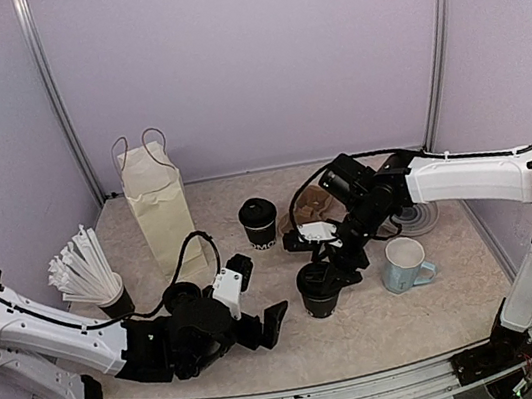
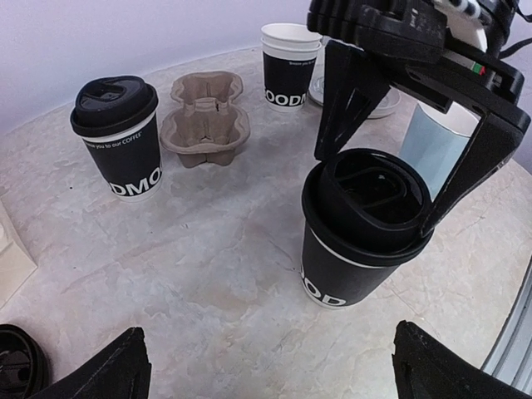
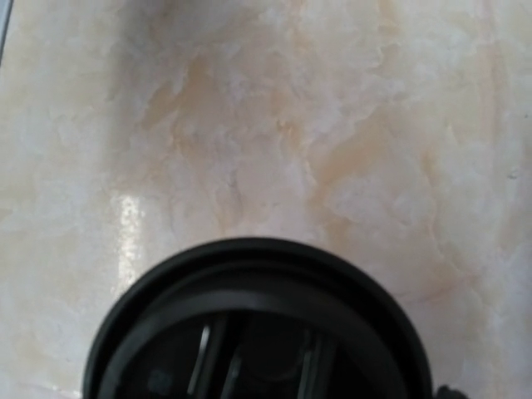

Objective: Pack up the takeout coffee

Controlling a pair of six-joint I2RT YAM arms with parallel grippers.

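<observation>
One takeout cup (image 2: 349, 266) is positioned between the jaws of the right gripper (image 2: 374, 191), which straddle its tilted lid (image 2: 366, 184); grip cannot be told. The lid should be seated evenly. The left gripper (image 2: 270, 362) is held open.

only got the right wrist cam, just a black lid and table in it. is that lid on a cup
Observer: Yes, the lid sits on a black paper cup. A sliver of white rim shows under one side, so it may not be pressed home.
Operator: where are my fingers
Observer: The right gripper straddles the lid, one finger at each side. I cannot tell if they are pressing on it.
Operator: carrier close?
Observer: The cardboard carrier lies empty further back, beside a second lidded cup.
</observation>
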